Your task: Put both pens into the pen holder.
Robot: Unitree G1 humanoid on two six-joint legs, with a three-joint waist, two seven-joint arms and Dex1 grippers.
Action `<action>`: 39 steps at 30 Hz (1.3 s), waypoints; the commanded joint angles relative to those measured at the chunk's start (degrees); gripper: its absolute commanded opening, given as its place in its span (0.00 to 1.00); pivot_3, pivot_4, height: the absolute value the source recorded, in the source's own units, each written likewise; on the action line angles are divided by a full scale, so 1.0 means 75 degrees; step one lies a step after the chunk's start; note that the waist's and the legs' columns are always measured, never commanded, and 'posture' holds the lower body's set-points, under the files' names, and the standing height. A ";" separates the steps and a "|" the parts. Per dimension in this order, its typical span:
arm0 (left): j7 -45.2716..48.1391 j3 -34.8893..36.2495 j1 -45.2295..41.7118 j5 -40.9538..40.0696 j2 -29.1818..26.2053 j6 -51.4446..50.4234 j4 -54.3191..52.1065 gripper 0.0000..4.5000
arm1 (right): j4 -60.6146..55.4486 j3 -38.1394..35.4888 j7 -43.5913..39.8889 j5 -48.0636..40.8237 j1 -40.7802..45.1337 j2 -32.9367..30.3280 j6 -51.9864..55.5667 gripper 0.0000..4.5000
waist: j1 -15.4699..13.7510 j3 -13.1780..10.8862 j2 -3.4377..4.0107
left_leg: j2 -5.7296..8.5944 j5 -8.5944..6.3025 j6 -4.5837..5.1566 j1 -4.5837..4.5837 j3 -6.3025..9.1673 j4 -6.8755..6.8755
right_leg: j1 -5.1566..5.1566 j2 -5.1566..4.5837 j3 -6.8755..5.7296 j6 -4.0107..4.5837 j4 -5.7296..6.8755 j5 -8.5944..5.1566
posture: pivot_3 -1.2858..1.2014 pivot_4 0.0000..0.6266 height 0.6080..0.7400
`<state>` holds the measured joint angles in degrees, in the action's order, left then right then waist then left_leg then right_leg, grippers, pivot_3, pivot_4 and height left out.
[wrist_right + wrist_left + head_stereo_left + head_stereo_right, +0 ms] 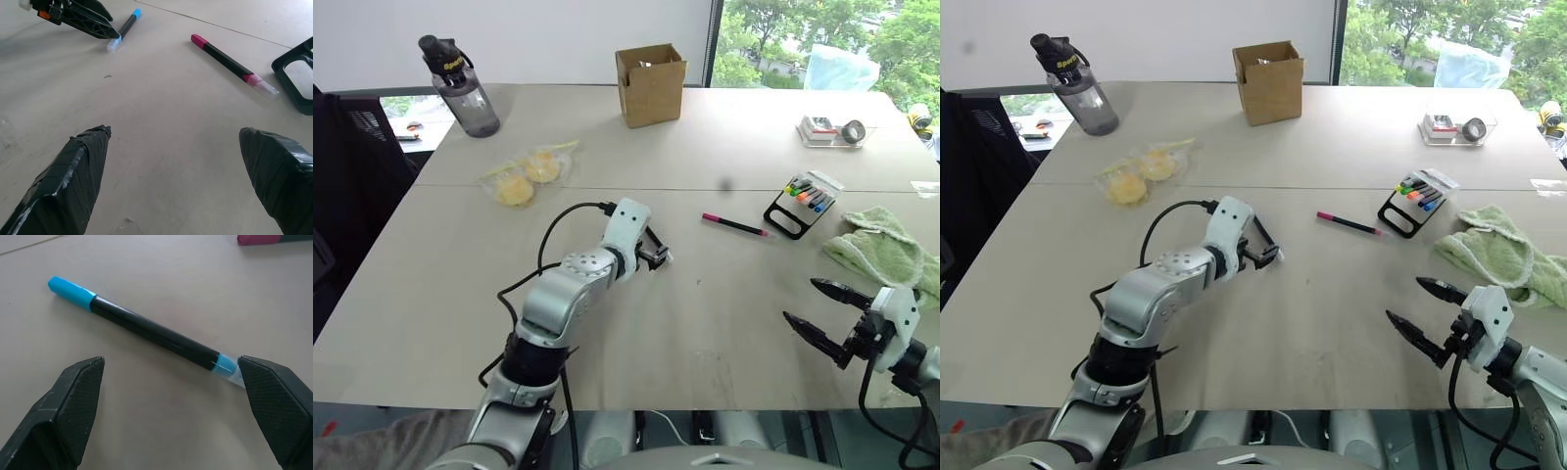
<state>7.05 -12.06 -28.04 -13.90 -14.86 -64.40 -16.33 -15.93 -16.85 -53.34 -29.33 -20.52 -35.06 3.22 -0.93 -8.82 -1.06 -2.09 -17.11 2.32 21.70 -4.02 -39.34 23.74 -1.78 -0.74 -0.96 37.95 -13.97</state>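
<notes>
The blue-capped pen (151,333) lies flat on the table, and my left gripper (171,364) stands open just over it, one finger on each side and neither gripping. One black finger (93,27) rests next to the pen's clear tip. The pink-ended pen (736,224) lies on the table to the right of it, close to the black pen holder (800,206), which carries short coloured markers. My right gripper (801,300) hovers open near the table's front right, with nothing between its fingers.
A cardboard box (651,83) stands at the back centre and a dark water bottle (460,86) at the back left. A bag of yellow items (529,174) lies left of centre. A green towel (886,250) sits right of the holder, a clear tray (832,130) with tape behind it.
</notes>
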 commanded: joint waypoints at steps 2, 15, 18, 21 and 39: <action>-0.0140 -0.0086 -0.0232 0.0279 0.0234 -0.0090 0.0156 1.00 | -0.0337 -0.0378 0.0022 -0.0174 -0.0124 -0.0057 -0.0024 1.00 | 0.0017 -0.0001 0.0000 | 0.0000 0.0000 0.0000 0.0000 0.0000 0.0000 | 0.0000 0.0000 0.0001 0.0000 0.0000 0.0000 | 0.52 0.24 0.97; -0.1705 0.0985 -0.0993 0.1282 0.1825 -0.2075 0.0986 1.00 | -0.1060 -0.0489 -0.0029 -0.0775 -0.0179 -0.0268 0.0856 1.00 | 0.0024 0.0002 0.0001 | 0.0001 -0.0007 0.0012 -0.0001 0.0000 -0.0001 | -0.0001 0.0004 0.0002 -0.0001 0.0002 0.0000 | 0.52 0.24 0.97; -0.1987 0.1243 -0.1116 0.1493 0.1895 -0.2127 0.1344 1.00 | -0.1171 -0.0499 -0.0169 -0.0905 -0.0252 -0.0338 0.1001 1.00 | 0.0044 0.0006 0.0005 | -0.0003 -0.0013 0.0023 -0.0007 0.0000 0.0000 | -0.0006 0.0004 0.0009 0.0000 0.0008 0.0000 | 0.52 0.24 0.97; -0.2201 0.1446 -0.1205 0.1599 0.1988 -0.2193 0.1605 1.00 | -0.1168 -0.0507 -0.0265 -0.1032 -0.0247 -0.0323 0.1015 1.00 | 0.0077 0.0011 0.0008 | -0.0006 -0.0013 0.0021 -0.0015 0.0000 0.0000 | -0.0022 0.0004 0.0011 -0.0001 0.0012 0.0000 | 0.52 0.24 0.97; -0.3497 0.2893 -0.1154 0.2413 0.2888 -0.2599 0.2141 0.03 | -0.0959 -0.0565 -0.0534 -0.1144 -0.0225 -0.0311 0.0954 1.00 | 0.0268 0.0059 0.0020 | -0.0001 -0.0006 0.0000 -0.0115 -0.0001 0.0048 | -0.0052 0.0058 0.0135 -0.0030 0.0030 -0.0015 | 0.52 0.24 0.97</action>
<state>-15.59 6.10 -39.40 0.33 7.04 -81.84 -4.57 -22.40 -19.06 -56.97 -37.65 -22.23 -37.17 11.13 1.07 -8.38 -0.91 -2.10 -17.16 2.31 20.70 -4.02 -38.90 23.33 -1.24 0.46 -1.20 38.17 -14.09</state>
